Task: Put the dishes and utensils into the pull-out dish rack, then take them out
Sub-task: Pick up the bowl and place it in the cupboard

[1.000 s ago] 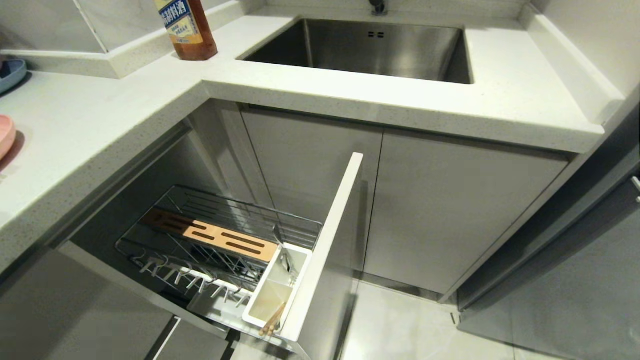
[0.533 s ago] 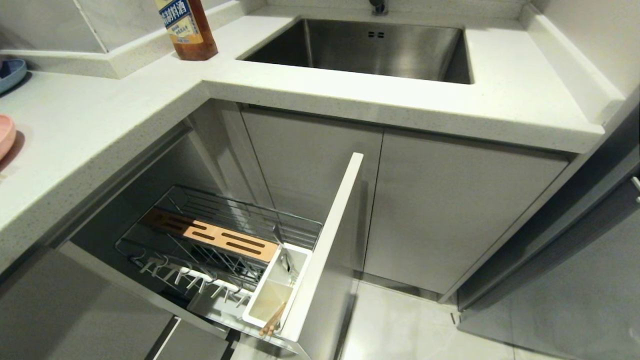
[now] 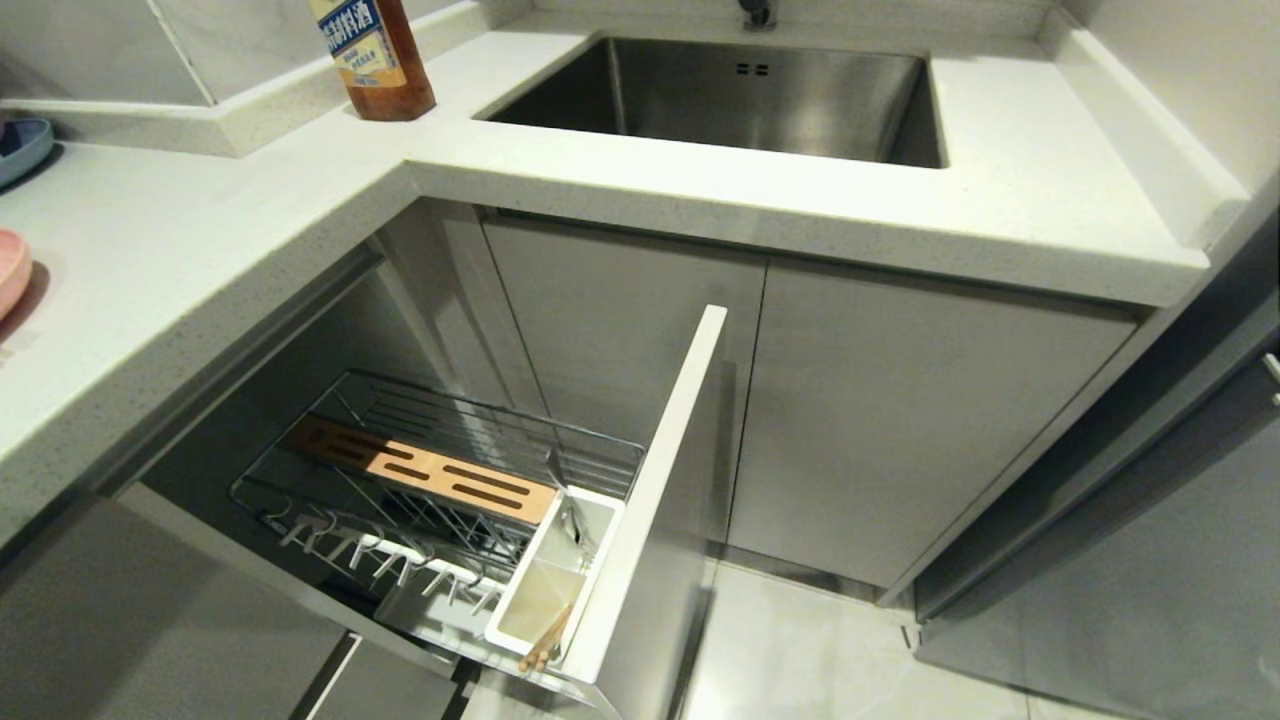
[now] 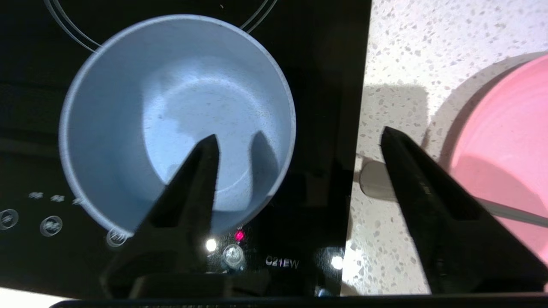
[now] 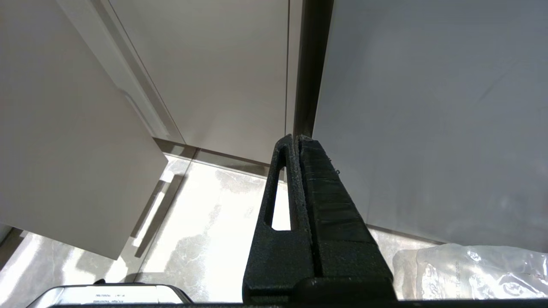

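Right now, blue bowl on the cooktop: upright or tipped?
Upright. In the left wrist view the light-blue bowl shows its open mouth and empty inside, sitting on the black cooktop.

From here the bowl [image 4: 171,111] reads as matt light-blue plastic on a glossy black glass cooktop [image 4: 317,85]. The pink plate [image 4: 505,141] looks smooth plastic, the counter [image 3: 200,250] speckled pale stone. The dish rack [image 3: 400,420] is shiny chrome wire with a bare wooden strip [image 3: 450,480], and the sink [image 3: 740,95] is brushed steel.
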Tool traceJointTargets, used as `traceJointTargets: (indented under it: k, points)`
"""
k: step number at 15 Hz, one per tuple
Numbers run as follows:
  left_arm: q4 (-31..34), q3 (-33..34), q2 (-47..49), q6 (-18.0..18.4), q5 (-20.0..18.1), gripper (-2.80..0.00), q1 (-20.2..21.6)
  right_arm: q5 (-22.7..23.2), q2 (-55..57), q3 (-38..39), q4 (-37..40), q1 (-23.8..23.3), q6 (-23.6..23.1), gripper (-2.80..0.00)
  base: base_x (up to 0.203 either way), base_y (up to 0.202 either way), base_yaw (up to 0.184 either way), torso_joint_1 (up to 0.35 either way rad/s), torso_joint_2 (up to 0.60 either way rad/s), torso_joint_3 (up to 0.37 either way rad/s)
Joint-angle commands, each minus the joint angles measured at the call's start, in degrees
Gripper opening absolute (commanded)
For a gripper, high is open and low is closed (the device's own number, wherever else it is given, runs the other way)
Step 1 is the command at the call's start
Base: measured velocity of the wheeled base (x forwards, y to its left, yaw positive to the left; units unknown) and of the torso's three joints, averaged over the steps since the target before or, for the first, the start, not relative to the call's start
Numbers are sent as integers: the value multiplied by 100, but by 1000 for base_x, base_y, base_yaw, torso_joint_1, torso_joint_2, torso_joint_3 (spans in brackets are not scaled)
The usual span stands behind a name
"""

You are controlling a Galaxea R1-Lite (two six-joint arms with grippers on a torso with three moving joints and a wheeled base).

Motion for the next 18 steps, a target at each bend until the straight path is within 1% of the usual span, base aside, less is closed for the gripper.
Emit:
traceJointTargets:
  k: [1,2,5,7,12,13,14,18]
  points:
    - [16,18,150,-15,-63,0,26,0,0,9,-1,0,4,-280,0,0,0,0,0,0]
    - [7,19,222,-16,-192,0,42,0,0,10,-1,1,2,-280,0,0,0,0,0,0]
    - [-186,72,372,-24,-277,0,98,0,0,10,-1,4,-2,-280,0,0,0,0,0,0]
    - [-193,106,426,-24,-433,0,98,0,0,9,-1,0,3,-280,0,0,0,0,0,0]
    - [-195,151,435,-24,-482,0,98,0,0,9,-1,9,2,-280,0,0,0,0,0,0]
    - [-195,178,426,-24,-482,-156,98,0,0,9,-1,0,4,-280,0,0,0,0,0,0]
    - [-195,186,423,-24,-482,-280,98,0,0,9,-1,3,-4,-280,0,0,0,0,0,0]
    - [-204,195,361,-24,-482,-280,97,0,0,9,-1,8,4,-280,0,0,0,0,0,0]
